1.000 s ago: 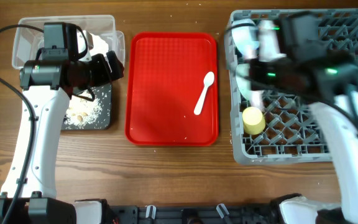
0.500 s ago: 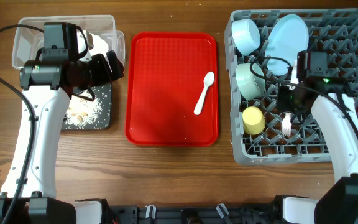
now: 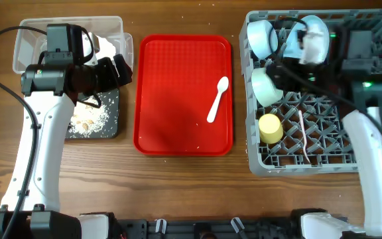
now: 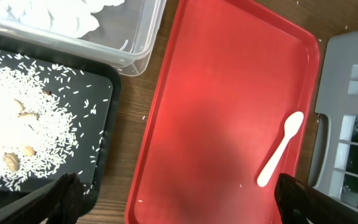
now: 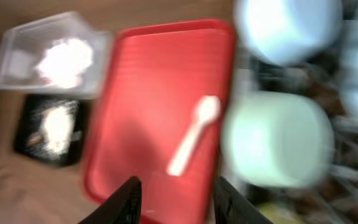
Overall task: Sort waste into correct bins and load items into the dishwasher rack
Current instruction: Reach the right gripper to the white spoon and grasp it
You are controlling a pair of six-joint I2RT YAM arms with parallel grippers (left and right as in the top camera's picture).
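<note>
The white spoon (image 3: 217, 99) lies on the red tray (image 3: 178, 79); it also shows in the left wrist view (image 4: 280, 148) and the right wrist view (image 5: 194, 134). The grey dishwasher rack (image 3: 310, 169) holds the blue bowl (image 3: 262, 36), blue plate (image 3: 307, 30), green bowl (image 3: 267, 85), yellow cup (image 3: 269, 128) and white fork (image 3: 304, 136). My right gripper (image 5: 179, 199) is open and empty, raised over the rack's far left part (image 3: 285, 63). My left gripper (image 4: 179, 205) is open and empty, over the gap between the bins and the red tray (image 3: 121, 70).
The clear tub (image 3: 32, 40) holds the white napkin (image 3: 105, 45). The black tray (image 3: 111, 129) in front of it holds rice and brown bits (image 3: 88, 119). A few grains lie on the red tray. Bare wooden table lies along the front.
My right gripper was low by the fork near the yellow cup; it has lifted away toward the rack's far left, leaving the fork lying in the rack. The left arm has not moved.
</note>
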